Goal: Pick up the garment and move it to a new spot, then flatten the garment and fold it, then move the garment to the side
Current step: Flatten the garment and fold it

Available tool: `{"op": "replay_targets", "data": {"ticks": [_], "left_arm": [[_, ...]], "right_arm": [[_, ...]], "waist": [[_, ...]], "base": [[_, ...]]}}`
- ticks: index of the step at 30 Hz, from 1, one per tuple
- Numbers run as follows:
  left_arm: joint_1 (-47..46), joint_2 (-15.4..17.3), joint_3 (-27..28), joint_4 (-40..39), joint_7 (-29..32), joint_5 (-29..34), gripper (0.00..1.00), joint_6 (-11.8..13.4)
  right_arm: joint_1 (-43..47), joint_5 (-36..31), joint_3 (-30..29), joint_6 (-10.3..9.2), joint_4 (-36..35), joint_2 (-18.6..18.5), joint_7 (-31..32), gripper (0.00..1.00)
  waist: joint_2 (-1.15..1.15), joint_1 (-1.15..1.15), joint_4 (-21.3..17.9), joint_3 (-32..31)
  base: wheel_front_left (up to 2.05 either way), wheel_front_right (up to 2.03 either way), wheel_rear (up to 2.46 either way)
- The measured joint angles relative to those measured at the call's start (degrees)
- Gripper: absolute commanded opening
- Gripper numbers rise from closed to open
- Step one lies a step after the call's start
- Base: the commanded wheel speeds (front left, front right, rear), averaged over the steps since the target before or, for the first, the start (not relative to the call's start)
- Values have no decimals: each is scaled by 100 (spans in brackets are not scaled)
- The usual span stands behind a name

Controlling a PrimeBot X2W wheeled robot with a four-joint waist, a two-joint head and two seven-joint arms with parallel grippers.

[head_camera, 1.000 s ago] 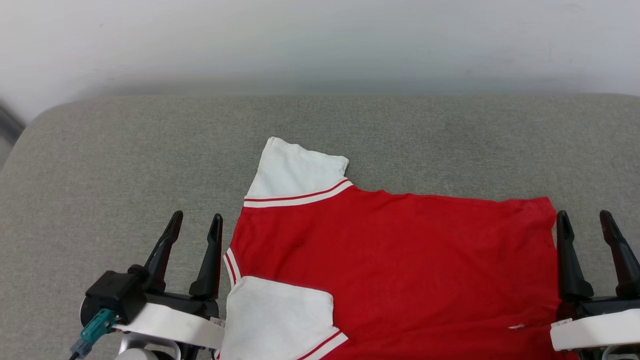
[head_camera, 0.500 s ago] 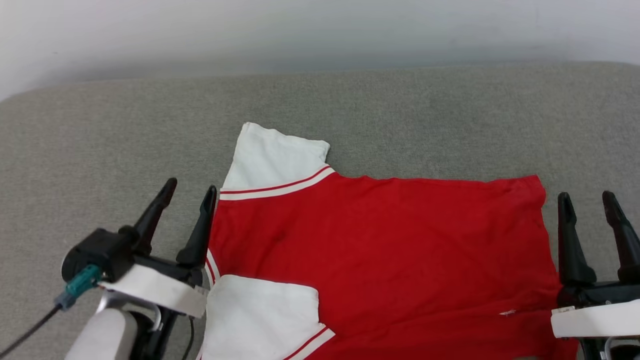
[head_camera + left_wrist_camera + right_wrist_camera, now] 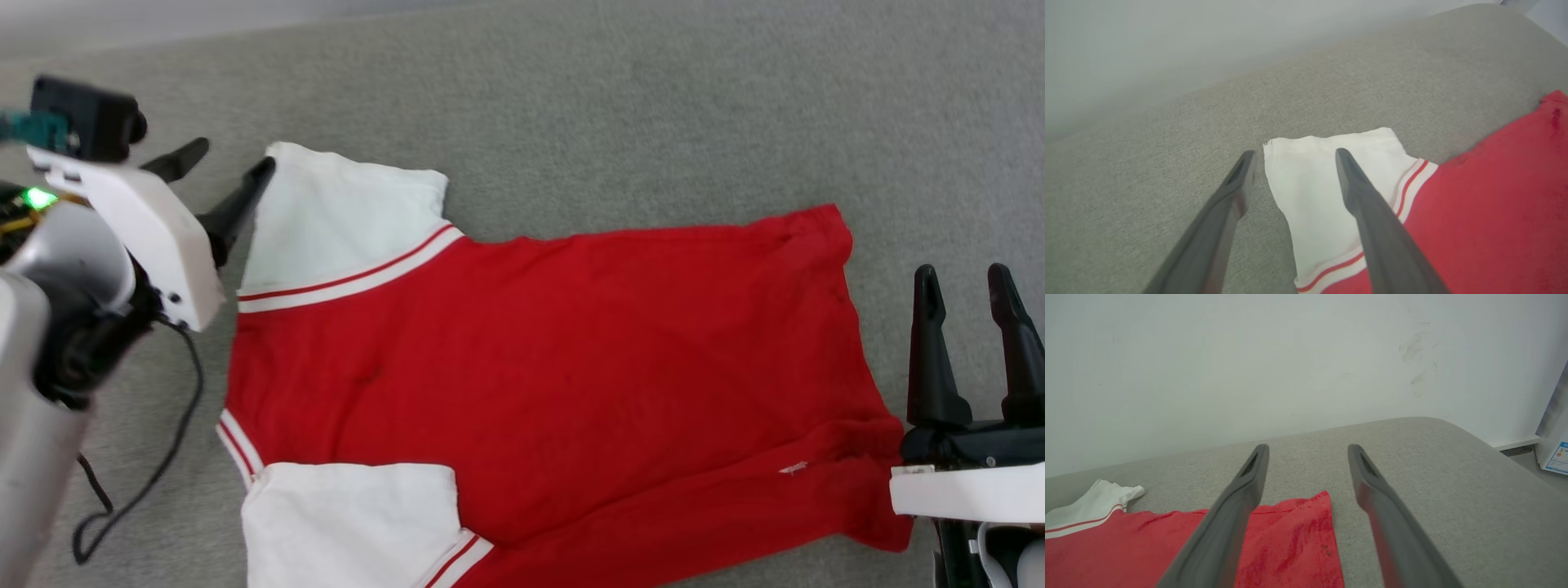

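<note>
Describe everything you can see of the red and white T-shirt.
The T-shirt is red jersey with white short sleeves edged in red-and-white stripes and a small white mark near the hem. It lies flat, lightly creased, sideways on the grey fabric surface, sleeves toward the robot's left. The open left gripper hovers just left of the far sleeve's corner. The open right gripper stands beside the hem.
</note>
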Motion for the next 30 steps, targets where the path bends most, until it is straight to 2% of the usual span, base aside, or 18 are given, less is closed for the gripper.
{"op": "replay_targets", "data": {"ticks": [5,7,9,13,16,18,22,23,24,27,30], "left_arm": [[-831,328,-210,328,1647,-379,100,15],[-1135,368,-249,441,2170,-485,100,110],[-1334,397,-326,550,2546,-511,100,164],[-1623,472,-337,808,3178,-615,100,441],[-1733,536,-389,850,3309,-513,100,497],[-1803,630,-422,868,3282,-385,100,504],[-1848,669,-398,909,3319,-437,100,493],[-1863,679,-398,907,3381,-487,40,475],[-1866,676,-392,907,3415,-552,0,447],[-1864,647,-394,896,3479,-698,0,386],[-1775,494,-397,914,3211,-708,0,352]], "right_arm": [[-124,25,-10,0,93,58,-113,100],[-232,30,62,0,118,77,-142,100],[-263,36,140,0,153,91,-168,100],[-337,68,225,0,244,112,-244,100],[-364,147,223,0,323,121,-302,100],[-438,454,219,0,330,122,-369,100],[-474,537,292,0,333,124,-436,100],[-474,537,304,0,339,125,-449,100],[-475,533,303,0,354,125,-458,100],[-479,527,245,0,394,126,-463,100],[-482,427,183,0,399,126,-454,100]], "waist": [[0,0,-207,373],[0,0,-283,517],[0,0,-359,640],[0,0,-514,851],[0,0,-610,997],[0,0,-675,1081],[0,0,-762,1226],[0,0,-772,1250],[0,0,-777,1266],[0,0,-756,1259],[0,0,-701,1193]], "base": [[0,0,0],[0,0,0],[0,0,0],[0,0,0],[0,0,0],[0,0,0],[0,0,0],[0,0,0],[0,0,0],[0,0,0],[0,0,0]]}}
